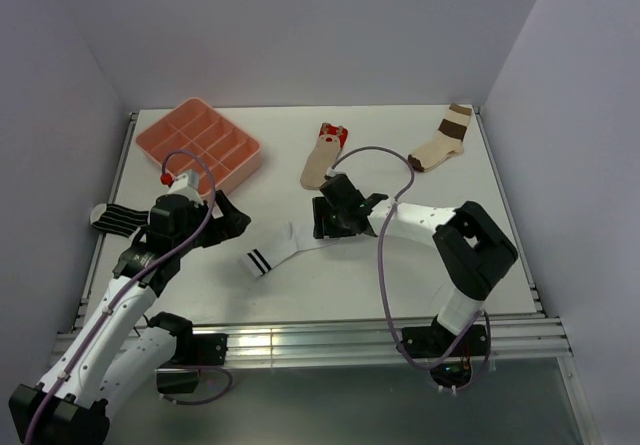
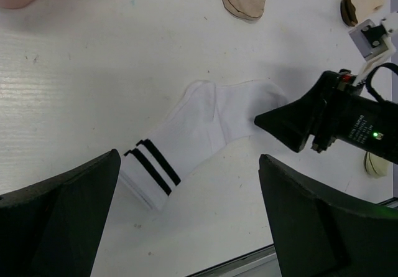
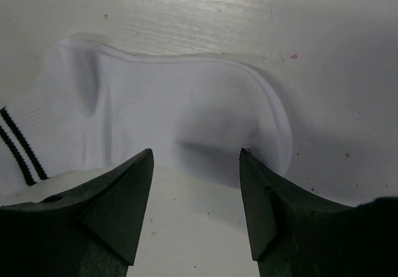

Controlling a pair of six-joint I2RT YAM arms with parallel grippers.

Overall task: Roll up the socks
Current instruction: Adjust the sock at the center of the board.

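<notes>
The white sock with two black cuff bands (image 1: 272, 253) lies flat and bent on the table; it also shows in the left wrist view (image 2: 205, 131) and the right wrist view (image 3: 174, 106). My right gripper (image 1: 326, 227) is open and low over its toe end (image 3: 196, 154), holding nothing. My left gripper (image 1: 234, 219) is open and empty, hovering just left of the cuff (image 2: 189, 159). The tan sock with a red end (image 1: 323, 159) lies flat behind the right gripper. The black-and-white thin-striped sock (image 1: 118, 217) lies at the left table edge.
A pink compartment tray (image 1: 200, 145) stands at the back left. A cream sock with broad brown bands (image 1: 441, 143) lies at the back right. A small pale rounded lump (image 2: 374, 165) lies near the right arm. White walls enclose the table.
</notes>
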